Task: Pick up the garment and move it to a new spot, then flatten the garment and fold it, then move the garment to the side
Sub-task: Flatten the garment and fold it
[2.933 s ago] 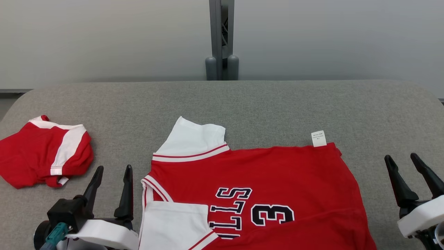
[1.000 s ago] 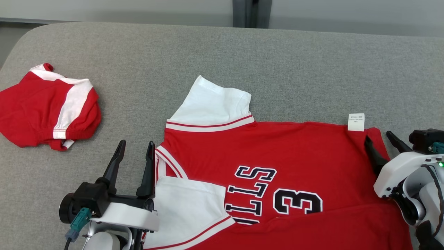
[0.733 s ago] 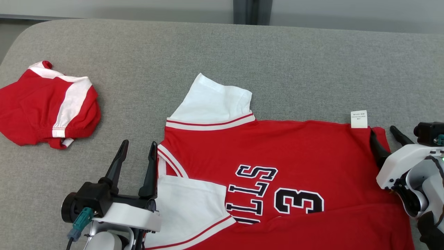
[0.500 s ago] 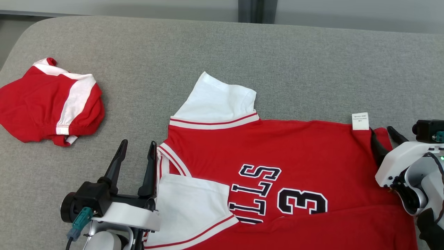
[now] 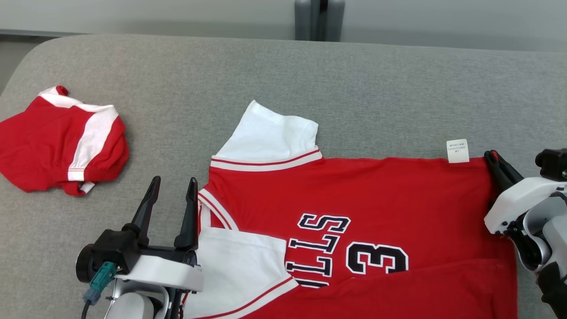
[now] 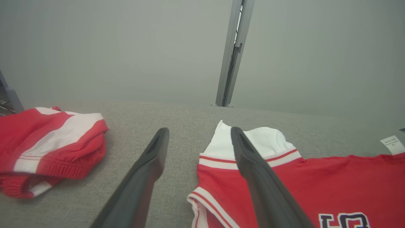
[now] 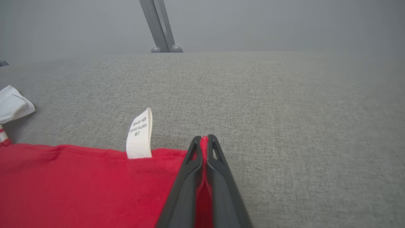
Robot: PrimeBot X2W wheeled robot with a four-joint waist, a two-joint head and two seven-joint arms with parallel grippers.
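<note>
You're flattening: the right end effector [image 5: 491, 155] clamps a hem corner of the jersey [image 5: 376, 195], and the left end effector [image 5: 173, 180] gapes empty. Next, grab the shoulder and stretch.

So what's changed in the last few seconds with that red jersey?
The right gripper moved in over the far right corner of the jersey, beside the white label, and pinched shut on it. The left gripper stayed open by the collar; the jersey and the small red garment at the left lie as before.
</note>
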